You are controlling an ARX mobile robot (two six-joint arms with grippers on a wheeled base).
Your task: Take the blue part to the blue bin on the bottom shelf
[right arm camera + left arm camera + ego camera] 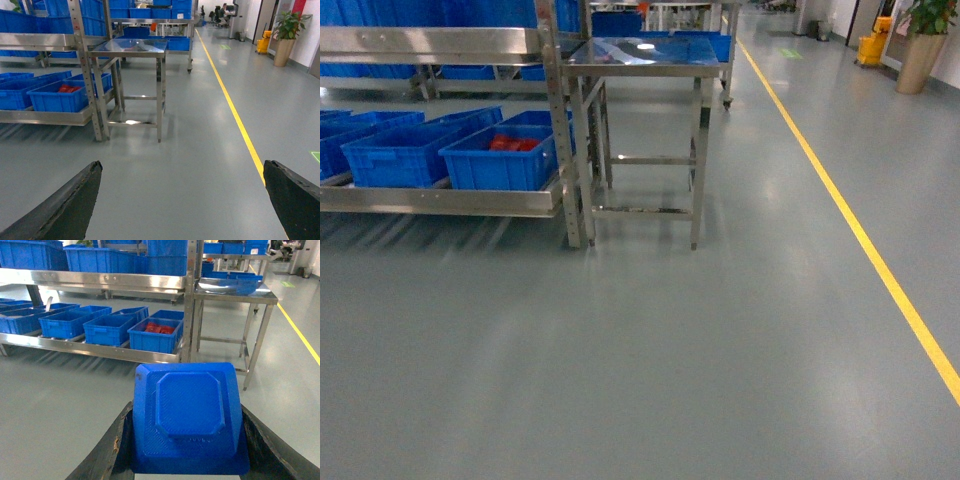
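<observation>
The blue part (187,415), a bright-blue blocky piece with a raised octagonal face, fills the lower left wrist view. My left gripper (186,412) is shut on it, a dark finger (107,455) against each side. The bottom shelf (100,351) lies ahead across the floor and carries a row of blue crates. A plain blue bin (110,329) stands beside a crate holding red wrap (156,335). The same bin (400,155) and the shelf lip (440,200) are at the left of the head view. My right gripper (182,170) is open over bare floor. Neither gripper appears in the head view.
A steel table (645,50) stands just right of the rack post (558,120). An upper shelf (95,280) holds more blue crates. A yellow floor line (860,240) runs along the right. A potted plant (920,45) stands far right. Grey floor lies between me and the rack.
</observation>
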